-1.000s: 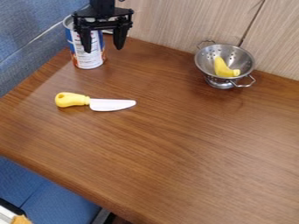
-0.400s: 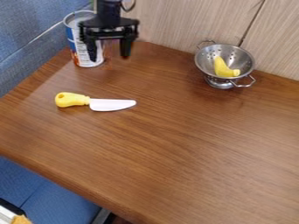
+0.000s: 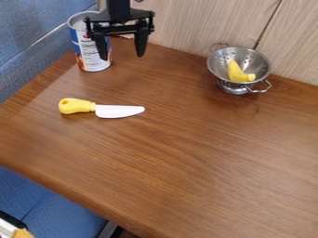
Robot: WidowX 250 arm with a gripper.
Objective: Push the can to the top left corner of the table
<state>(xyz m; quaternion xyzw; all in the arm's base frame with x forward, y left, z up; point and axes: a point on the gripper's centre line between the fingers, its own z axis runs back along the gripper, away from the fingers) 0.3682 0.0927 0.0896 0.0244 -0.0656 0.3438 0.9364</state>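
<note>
One blue seat point(image 3: 43, 204) lies nearest, at lower left, below the edge of the brown wooden table point(image 3: 186, 162). Farther in, a toy knife point(image 3: 118, 111) lies flat, yellow handle to the left, white blade to the right. Beyond it at right stands a metal colander point(image 3: 219, 69) holding a yellow banana-like toy point(image 3: 236, 73). The labelled can point(image 3: 92, 65) stands upright near the table's far left corner. Before and beside it hangs the black gripper point(image 3: 122, 56), jaws wide apart, gripping nothing; whether it touches the can I cannot tell. Pale wood-grain panelling point(image 3: 192, 23) rises behind.
</note>
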